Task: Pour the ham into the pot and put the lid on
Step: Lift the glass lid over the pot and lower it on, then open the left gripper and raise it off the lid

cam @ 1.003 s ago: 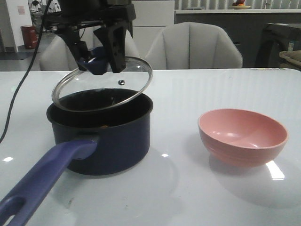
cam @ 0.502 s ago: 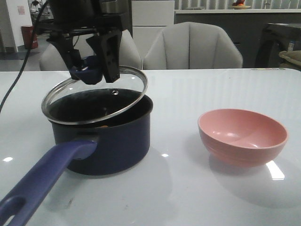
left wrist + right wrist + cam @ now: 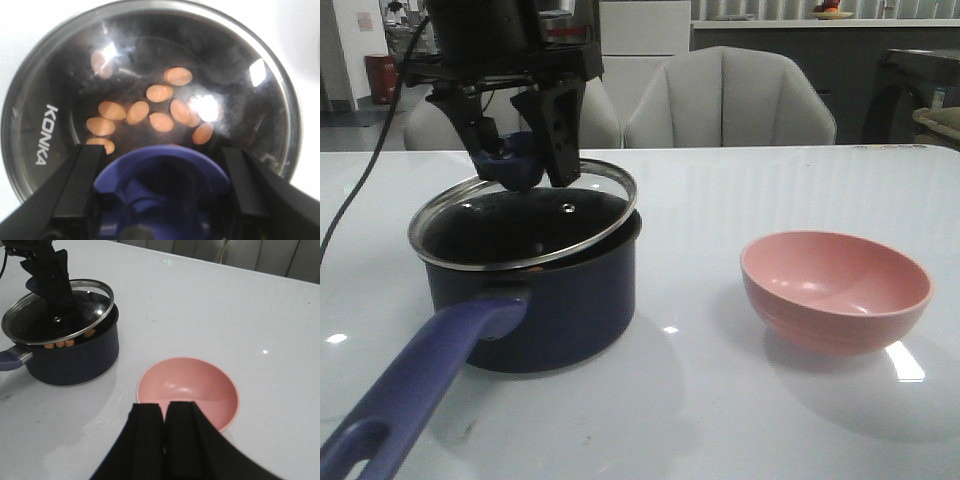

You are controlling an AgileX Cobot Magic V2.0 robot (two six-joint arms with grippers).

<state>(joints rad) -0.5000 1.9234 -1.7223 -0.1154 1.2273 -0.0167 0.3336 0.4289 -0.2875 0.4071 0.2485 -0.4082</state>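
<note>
The navy pot (image 3: 535, 300) stands at the table's front left, its purple-blue handle (image 3: 415, 385) pointing toward the near edge. My left gripper (image 3: 518, 160) is shut on the blue knob (image 3: 160, 190) of the glass lid (image 3: 520, 215), which lies slightly tilted on the pot's rim. The ham (image 3: 155, 107), several orange-pink chunks, lies on the pot's bottom under the glass; it also shows in the right wrist view (image 3: 65, 342). My right gripper (image 3: 164, 412) is shut and empty, held back short of the pink bowl (image 3: 187, 390). The right gripper is out of the front view.
The empty pink bowl (image 3: 835, 290) sits at the right of the pot. Grey chairs (image 3: 730, 100) stand behind the table's far edge. A black cable (image 3: 360, 180) hangs at the far left.
My left gripper has carried the lid down and over the pot. The lid went from a steep tilt above the rim to nearly flat on it.
</note>
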